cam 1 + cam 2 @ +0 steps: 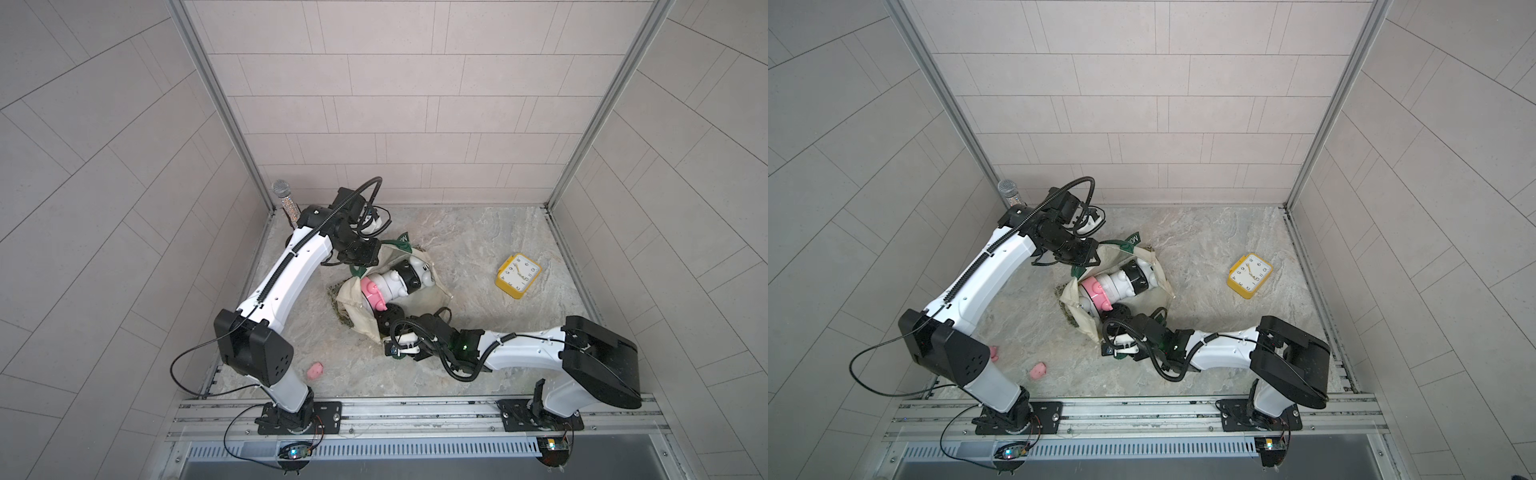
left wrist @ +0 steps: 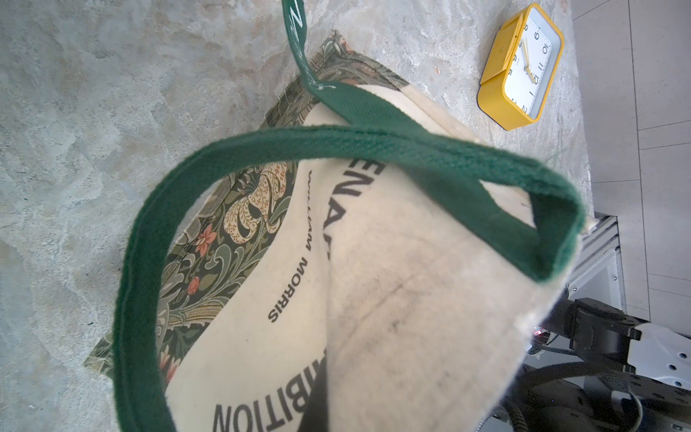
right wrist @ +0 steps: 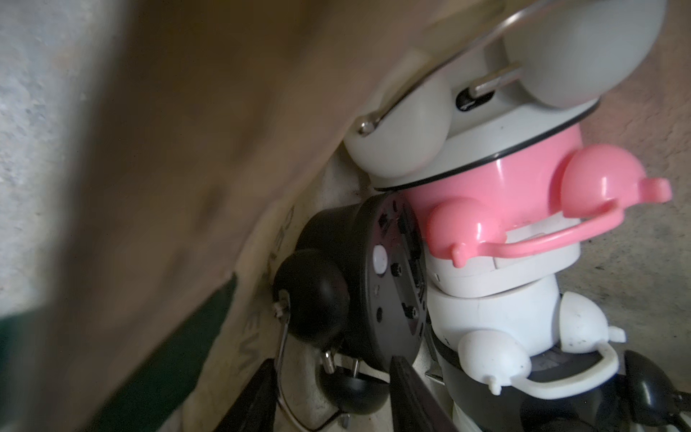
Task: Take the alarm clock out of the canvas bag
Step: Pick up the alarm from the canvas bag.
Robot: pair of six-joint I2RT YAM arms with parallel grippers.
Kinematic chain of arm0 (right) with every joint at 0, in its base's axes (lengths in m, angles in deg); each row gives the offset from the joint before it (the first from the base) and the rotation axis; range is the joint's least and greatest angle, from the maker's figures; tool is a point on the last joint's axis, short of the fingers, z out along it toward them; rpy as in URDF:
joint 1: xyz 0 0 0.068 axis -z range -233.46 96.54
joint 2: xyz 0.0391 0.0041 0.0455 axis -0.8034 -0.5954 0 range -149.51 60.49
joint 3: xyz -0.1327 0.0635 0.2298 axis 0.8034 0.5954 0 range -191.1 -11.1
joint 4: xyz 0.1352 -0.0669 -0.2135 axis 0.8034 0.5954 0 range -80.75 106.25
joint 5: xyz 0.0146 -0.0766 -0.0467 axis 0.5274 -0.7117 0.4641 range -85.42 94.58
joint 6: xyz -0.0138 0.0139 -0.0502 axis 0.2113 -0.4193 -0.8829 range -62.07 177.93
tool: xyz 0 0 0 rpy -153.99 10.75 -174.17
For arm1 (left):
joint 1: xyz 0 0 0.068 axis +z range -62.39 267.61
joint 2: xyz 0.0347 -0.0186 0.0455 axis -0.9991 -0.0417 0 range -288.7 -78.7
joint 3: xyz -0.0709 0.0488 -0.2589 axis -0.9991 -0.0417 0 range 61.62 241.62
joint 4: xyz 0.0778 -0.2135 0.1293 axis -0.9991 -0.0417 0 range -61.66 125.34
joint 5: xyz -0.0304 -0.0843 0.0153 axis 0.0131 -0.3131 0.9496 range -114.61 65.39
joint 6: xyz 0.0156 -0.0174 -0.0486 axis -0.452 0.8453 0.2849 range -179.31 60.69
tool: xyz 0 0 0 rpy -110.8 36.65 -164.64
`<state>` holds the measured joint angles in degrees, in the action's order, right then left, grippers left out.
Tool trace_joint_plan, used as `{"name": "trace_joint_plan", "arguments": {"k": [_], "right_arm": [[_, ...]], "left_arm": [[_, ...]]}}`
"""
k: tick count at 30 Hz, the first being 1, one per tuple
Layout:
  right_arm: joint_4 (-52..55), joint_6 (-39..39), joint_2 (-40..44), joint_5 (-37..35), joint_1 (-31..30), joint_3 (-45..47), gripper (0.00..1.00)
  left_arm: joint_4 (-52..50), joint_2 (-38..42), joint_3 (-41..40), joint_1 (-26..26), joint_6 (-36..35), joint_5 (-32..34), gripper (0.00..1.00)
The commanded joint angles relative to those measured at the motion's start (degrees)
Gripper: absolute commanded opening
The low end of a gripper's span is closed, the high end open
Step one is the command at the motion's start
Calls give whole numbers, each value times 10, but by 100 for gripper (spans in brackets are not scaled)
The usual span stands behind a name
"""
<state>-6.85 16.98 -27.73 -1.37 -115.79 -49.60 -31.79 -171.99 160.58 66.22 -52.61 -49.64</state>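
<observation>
Logging entry one: why does the canvas bag [image 2: 430, 262] gape?
— Left end effector [image 1: 365, 255], clamped shut on its rim, holds the cloth up, presumably giving the right end effector [image 3: 332, 400] entry.
— Entry two, the target?
— Black twin-bell alarm clock [image 3: 381, 276]: round, matte, back plate showing, inside the bag. One bell sits between the right end effector's part-spread jaws; grip unconfirmed. Pink clock [image 3: 486, 194] and white clock [image 3: 497, 321] just beyond. Yellow alarm clock [image 1: 518, 276] well apart on the desk [image 1: 478, 232].
</observation>
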Motion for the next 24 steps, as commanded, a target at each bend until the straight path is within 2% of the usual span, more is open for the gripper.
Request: {"name": "trace_joint_plan", "arguments": {"k": [1,13,24], "right_arm": [[-21,15,-8,-32,3,-21,48],[-26,31,8,-17,19,-28,35],[-39,31,8,-2,50,-18,28]], "left_arm": [[7,21,8,2,8,-19,0],[8,21,11,2,11,-22,0],[4,21,18,2,12,-25,0]]}}
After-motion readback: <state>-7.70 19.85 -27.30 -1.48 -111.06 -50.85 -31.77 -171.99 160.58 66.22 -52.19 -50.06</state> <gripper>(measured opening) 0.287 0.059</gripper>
